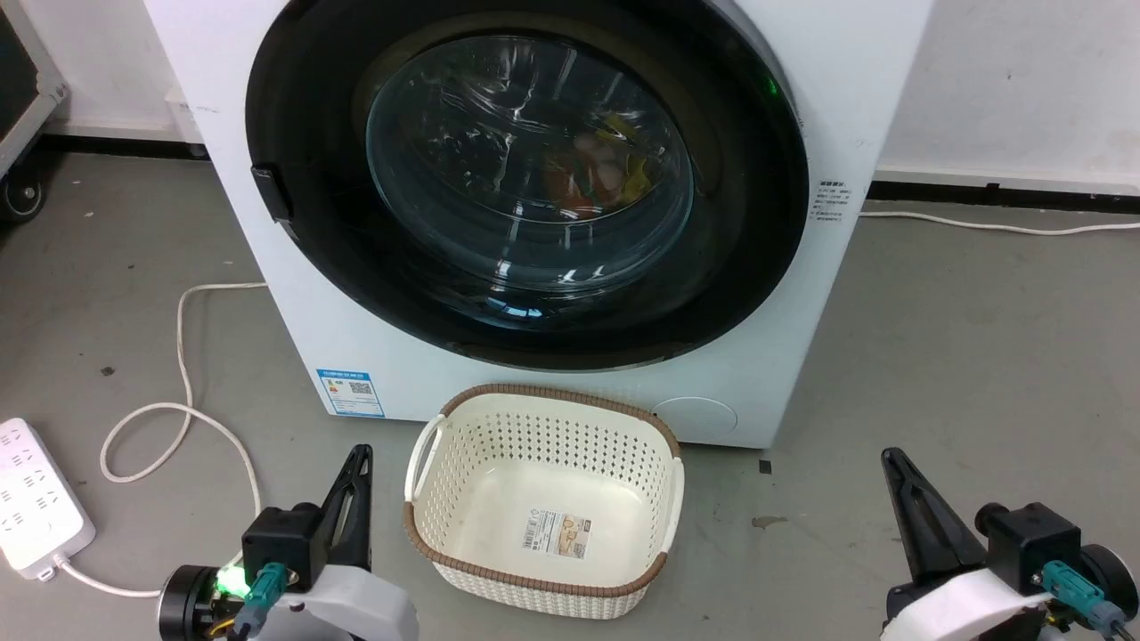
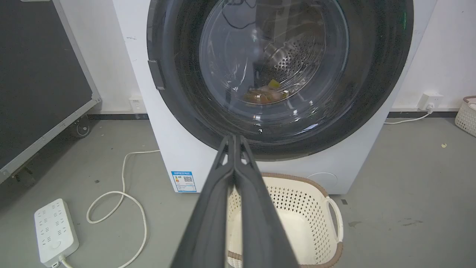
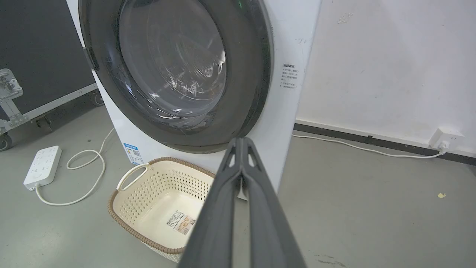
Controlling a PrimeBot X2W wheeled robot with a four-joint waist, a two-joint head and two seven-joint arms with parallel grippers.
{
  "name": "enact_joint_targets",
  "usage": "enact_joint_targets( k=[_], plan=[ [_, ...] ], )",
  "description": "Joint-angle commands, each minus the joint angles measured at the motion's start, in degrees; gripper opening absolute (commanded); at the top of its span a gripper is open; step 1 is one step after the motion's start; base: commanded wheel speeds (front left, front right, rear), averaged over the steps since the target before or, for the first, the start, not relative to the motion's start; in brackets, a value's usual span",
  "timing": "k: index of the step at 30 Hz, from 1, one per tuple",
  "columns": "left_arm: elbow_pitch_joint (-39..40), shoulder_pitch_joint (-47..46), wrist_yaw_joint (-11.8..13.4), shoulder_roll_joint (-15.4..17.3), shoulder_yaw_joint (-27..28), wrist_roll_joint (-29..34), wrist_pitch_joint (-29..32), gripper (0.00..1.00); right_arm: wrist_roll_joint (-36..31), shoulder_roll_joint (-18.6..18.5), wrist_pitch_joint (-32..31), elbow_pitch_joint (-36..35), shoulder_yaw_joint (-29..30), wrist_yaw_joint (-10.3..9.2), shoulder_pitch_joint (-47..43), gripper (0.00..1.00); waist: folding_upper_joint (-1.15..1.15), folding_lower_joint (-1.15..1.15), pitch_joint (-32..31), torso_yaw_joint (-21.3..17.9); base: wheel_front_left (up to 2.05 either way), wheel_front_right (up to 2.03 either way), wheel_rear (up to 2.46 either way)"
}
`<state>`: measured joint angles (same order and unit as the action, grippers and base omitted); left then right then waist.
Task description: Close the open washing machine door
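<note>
The head view's upper edge cuts off the washing machine point(image 1: 294, 312) and the top of the washing machine door point(image 1: 748, 223). Behind the glass, orange and yellow items point(image 1: 597, 174) are too blurred to identify. The blue sticker point(image 1: 350, 393) has print too small to read. The left edge crops the power strip point(image 1: 40, 499).

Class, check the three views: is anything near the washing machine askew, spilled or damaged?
Nothing serious. The washing machine door sits flush on the washing machine; the basket stands upright. A power strip and looped cable lie loose on the floor.

Glossy black-rimmed glass door point(image 1: 534, 178); perforated cream plastic basket point(image 1: 543, 499).
</note>
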<state>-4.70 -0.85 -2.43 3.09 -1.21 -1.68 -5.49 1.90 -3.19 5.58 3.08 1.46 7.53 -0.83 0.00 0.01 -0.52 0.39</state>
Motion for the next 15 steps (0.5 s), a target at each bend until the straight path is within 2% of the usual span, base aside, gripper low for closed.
enact_joint_targets(
  k=[1,15],
  plan=[
    [0.6,0.6,0.5,0.0,0.2,0.4,0.4,0.0,-0.4,0.2,-0.5,-0.6,-0.2,-0.03,0.5,0.0,0.0,-0.01,0.0,0.0,0.0,0.0,0.0],
    [1.9,0.6,1.1,-0.1,0.5,0.8,2.1,0.0,-0.9,0.2,-2.1,-1.4,-0.6,-0.03,0.6,0.0,0.0,-0.01,0.2,-0.1,0.0,0.0,0.0]
  ],
)
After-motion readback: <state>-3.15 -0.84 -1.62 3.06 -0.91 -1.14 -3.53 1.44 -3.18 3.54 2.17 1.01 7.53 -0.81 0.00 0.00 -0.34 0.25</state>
